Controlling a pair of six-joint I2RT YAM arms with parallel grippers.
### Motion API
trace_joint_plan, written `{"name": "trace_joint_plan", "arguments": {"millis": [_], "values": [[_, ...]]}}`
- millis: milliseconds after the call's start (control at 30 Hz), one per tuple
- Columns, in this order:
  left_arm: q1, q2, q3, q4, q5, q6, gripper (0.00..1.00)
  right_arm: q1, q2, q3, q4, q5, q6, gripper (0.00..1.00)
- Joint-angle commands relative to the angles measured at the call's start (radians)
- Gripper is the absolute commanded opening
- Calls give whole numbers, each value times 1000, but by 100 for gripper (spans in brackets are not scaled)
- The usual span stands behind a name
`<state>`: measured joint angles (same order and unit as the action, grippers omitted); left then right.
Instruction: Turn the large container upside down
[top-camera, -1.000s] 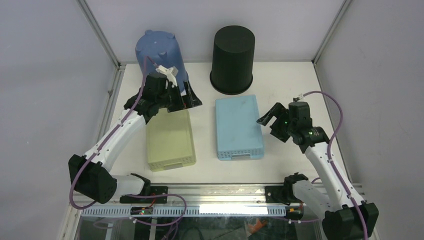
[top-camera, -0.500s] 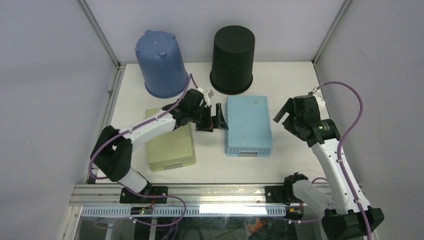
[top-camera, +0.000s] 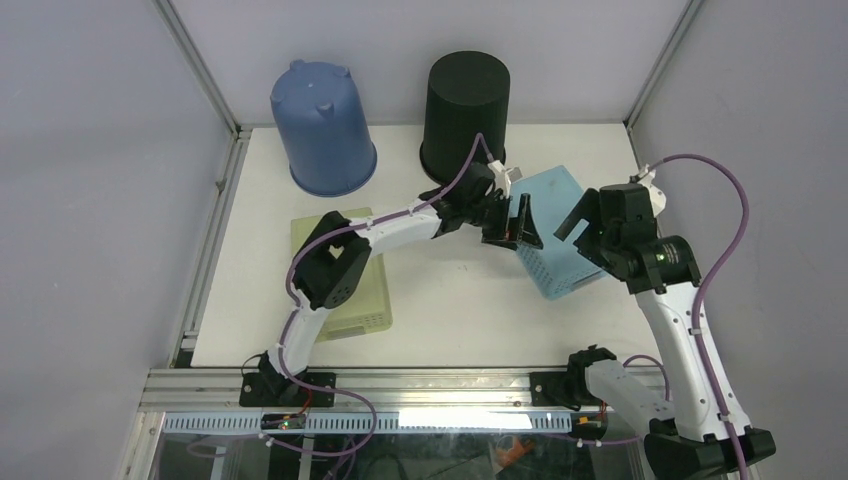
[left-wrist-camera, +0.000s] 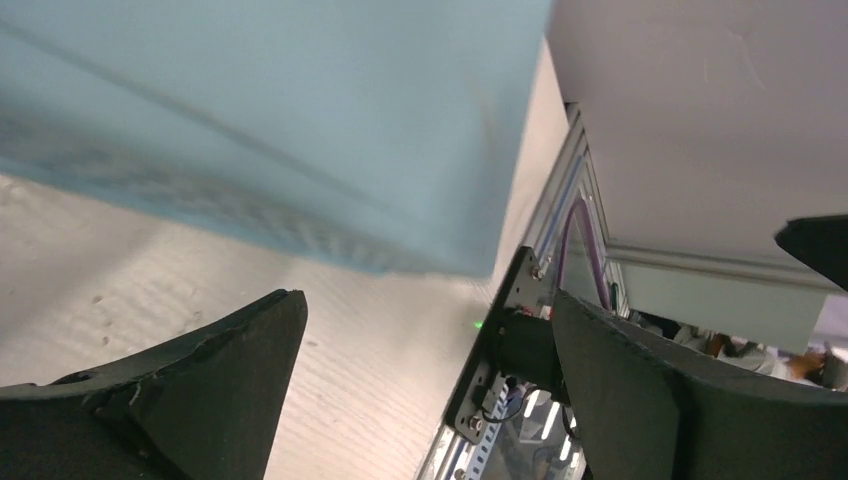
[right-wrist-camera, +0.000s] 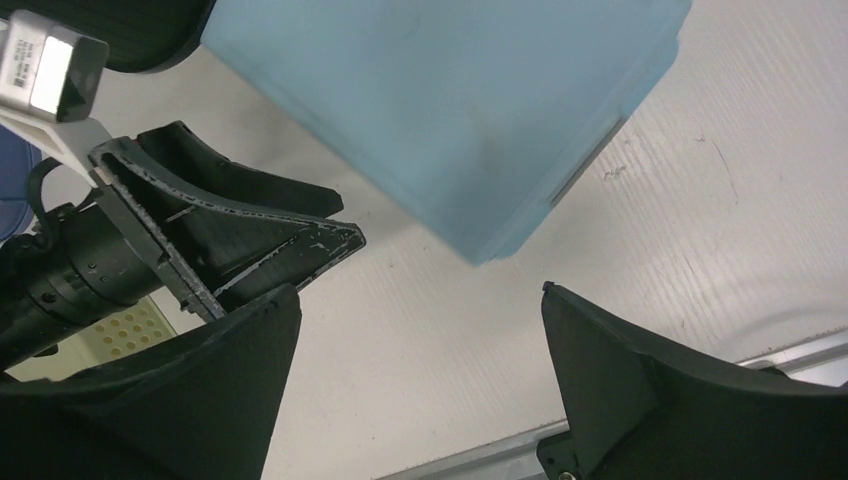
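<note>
Bin (top-camera: 548, 200) sits between both grippers: right of the left gripper (left-wrist-camera: 425, 300), left of the right gripper (right-wrist-camera: 418, 292). Both are spread wide, gripping nothing. Its long axis is skewed, roughly square to the left jaws' approach. Left is nearer, just beside the long edge; contact unclear. Rectangular pale-blue plastic, smooth flat face up, perforated short wall toward the bases. Looks flat on the table (top-camera: 450, 310).

Two buckets (top-camera: 323, 125); two crates (top-camera: 548, 192); two arms (top-camera: 400, 228).
</note>
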<state>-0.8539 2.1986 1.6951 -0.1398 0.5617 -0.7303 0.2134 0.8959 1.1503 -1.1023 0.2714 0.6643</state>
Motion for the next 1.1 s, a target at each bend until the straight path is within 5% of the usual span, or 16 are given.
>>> {"name": "trace_joint_plan", "arguments": {"millis": [0,200,400,700,1067], "values": [[1,-126,35,-6,50,98,99,-4,10,95,-62,55,34,99],[44,-419,-198,-164,-85,252,99,-3,57,134,-109,182,54,99],[145,-720,-397,-310,-469,244,99,-3,126,164,-141,360,90,99],[224,-895,-356,-511,-959,303,99,-3,180,160,-142,500,183,99],[225,-889,-312,-531,-991,313,99,-3,216,165,-77,462,177,99]]}}
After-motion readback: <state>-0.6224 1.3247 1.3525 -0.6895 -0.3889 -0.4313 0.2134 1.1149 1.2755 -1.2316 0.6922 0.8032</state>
